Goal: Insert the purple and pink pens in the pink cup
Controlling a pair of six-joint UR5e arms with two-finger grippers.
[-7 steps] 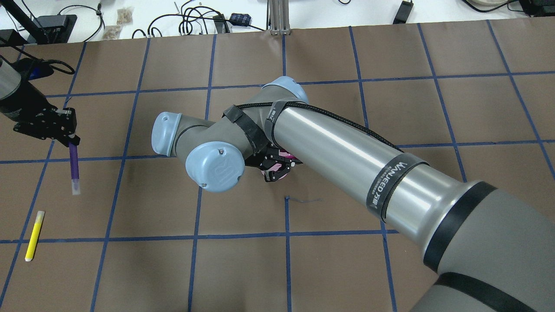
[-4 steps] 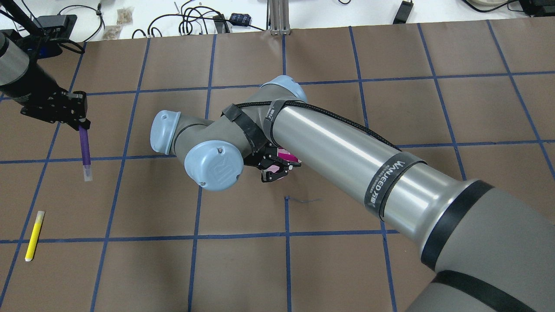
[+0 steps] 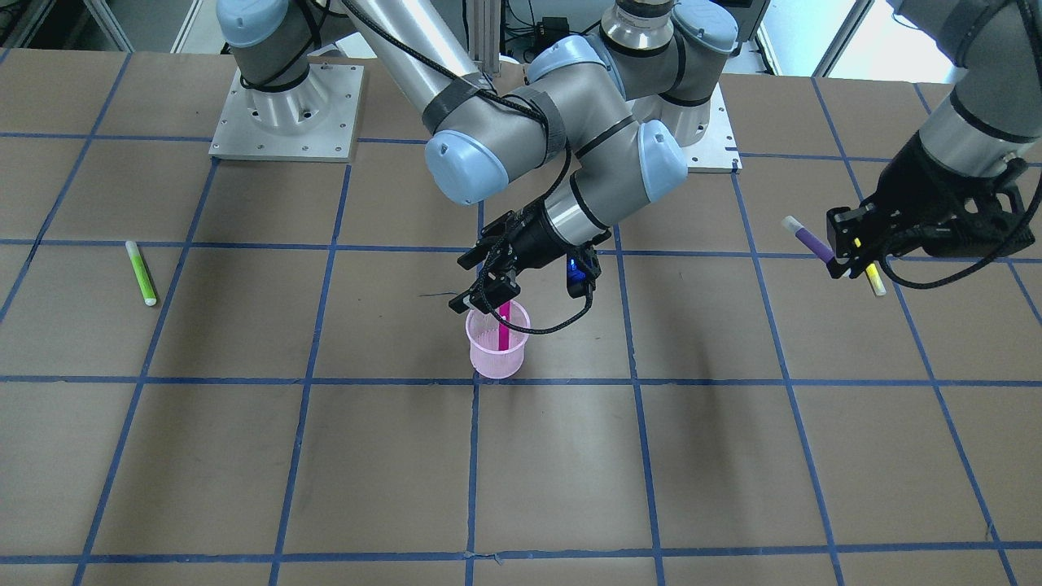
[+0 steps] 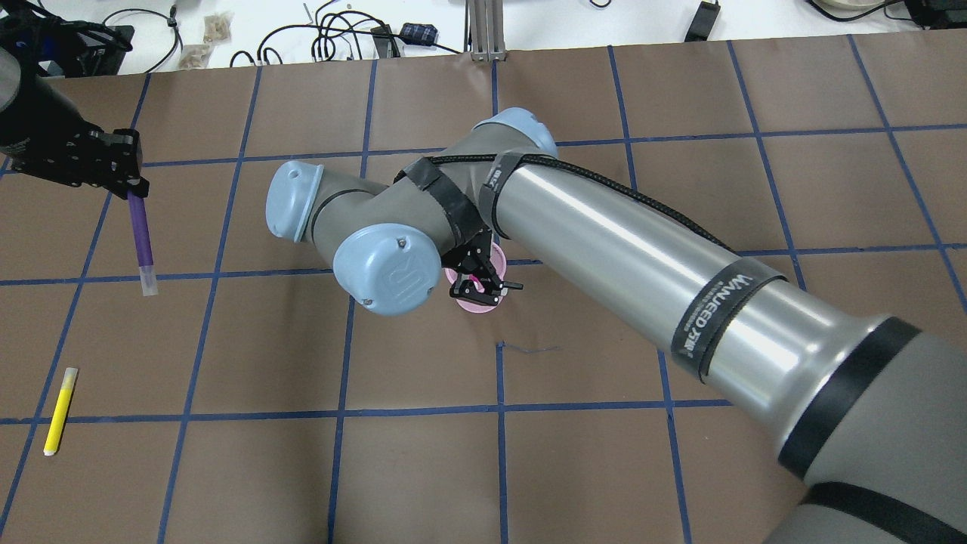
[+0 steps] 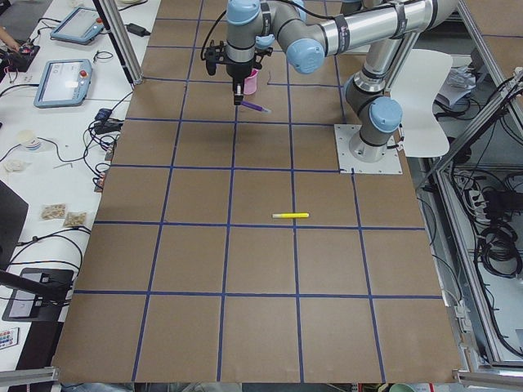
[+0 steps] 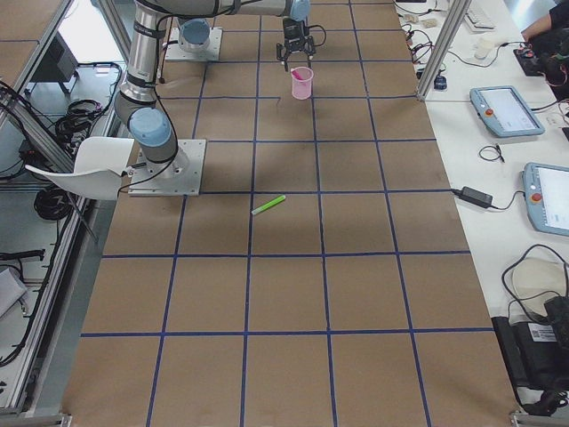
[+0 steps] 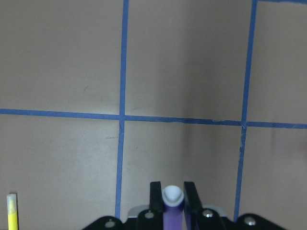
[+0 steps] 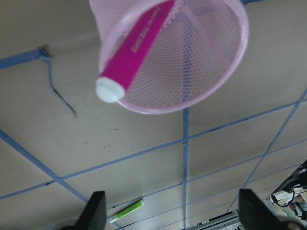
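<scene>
The pink mesh cup (image 3: 496,352) stands on the table near its middle. The pink pen (image 3: 504,324) leans inside it, and the right wrist view shows the pen (image 8: 136,48) resting against the cup's rim (image 8: 230,72). My right gripper (image 3: 484,295) hovers just above the cup, open and empty, with its fingers (image 8: 96,211) spread wide. My left gripper (image 4: 134,187) is far to the left, shut on the purple pen (image 4: 140,238), which it holds above the table. The left wrist view shows that pen (image 7: 172,206) clamped between the jaws.
A yellow pen (image 4: 60,410) lies on the table near the front left, below my left gripper. A green pen (image 3: 140,272) lies on the robot's right side. The right arm's elbow and forearm (image 4: 619,249) span the table's middle. Cables lie beyond the far edge.
The right gripper has opened, let go of the pink pen into the cup and lifted slightly. The left gripper has carried the purple pen farther from the robot.
</scene>
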